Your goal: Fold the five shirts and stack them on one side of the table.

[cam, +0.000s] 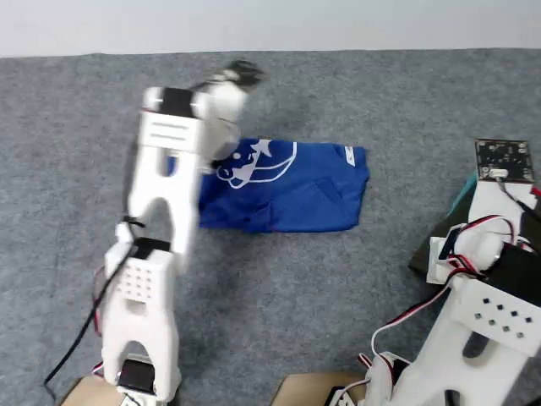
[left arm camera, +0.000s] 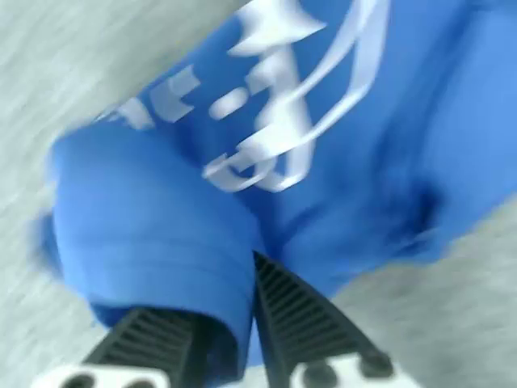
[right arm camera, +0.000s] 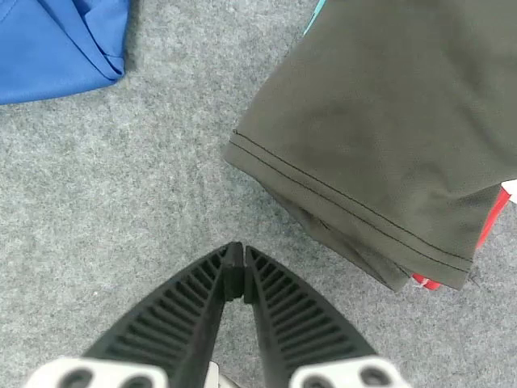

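Grey table [cam: 338,296], blue shirt [cam: 287,190] mid-fold.
Left gripper [left arm camera: 234,323] clamps its 9 o'clock edge; right gripper [right arm camera: 236,267] together, empty; next: lay fold over.

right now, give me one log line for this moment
left gripper: shut on blue shirt | right gripper: shut, empty, over bare table near shirt pile

**Colours across my feeds**

I see a blue shirt [cam: 296,199] carrying a white line-drawn print and white lettering. The table [cam: 338,288] wears a speckled grey, felt-like cover. In my right wrist view, a dark olive-brown shirt [right arm camera: 388,137] has dark stitched hems, with a red edge [right arm camera: 493,222] and a teal sliver [right arm camera: 315,14] at its borders. The left arm [cam: 161,211] and right arm [cam: 482,330] are white; the right gripper [right arm camera: 234,271] has black ribbed fingers [right arm camera: 283,315].
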Motion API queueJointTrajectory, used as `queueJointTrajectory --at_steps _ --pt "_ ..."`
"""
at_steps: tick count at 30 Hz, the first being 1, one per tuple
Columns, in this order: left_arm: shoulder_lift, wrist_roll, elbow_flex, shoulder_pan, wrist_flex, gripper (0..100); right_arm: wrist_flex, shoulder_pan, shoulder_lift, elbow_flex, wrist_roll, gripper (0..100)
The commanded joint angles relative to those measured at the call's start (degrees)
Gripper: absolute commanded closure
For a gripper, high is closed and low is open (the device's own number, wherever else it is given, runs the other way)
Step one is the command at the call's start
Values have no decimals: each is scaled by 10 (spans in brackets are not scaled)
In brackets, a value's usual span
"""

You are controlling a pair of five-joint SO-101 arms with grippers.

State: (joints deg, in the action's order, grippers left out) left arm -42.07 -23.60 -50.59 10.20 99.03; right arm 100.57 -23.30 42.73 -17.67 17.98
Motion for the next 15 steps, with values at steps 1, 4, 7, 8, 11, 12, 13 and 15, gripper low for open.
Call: queueJointTrajectory --at_steps 1,4,7,8,11,12,13,15 --pt "33 44 2 89 -10 995 22 6 8 6 7 988" --pt "15 71 2 141 -51 994 22 3 8 6 7 988" --pt "-2 93 2 178 -89 994 22 3 8 6 7 988" --pt "-6 99 2 189 -98 994 22 3 8 6 7 988" --pt "-20 117 2 213 -125 994 22 3 8 5 7 988" --pt "-25 123 2 218 -135 994 22 3 8 4 7 988" --pt "-28 127 2 222 -146 994 22 3 8 4 7 988" --pt "-33 135 2 229 -169 983 22 3 8 4 7 988"
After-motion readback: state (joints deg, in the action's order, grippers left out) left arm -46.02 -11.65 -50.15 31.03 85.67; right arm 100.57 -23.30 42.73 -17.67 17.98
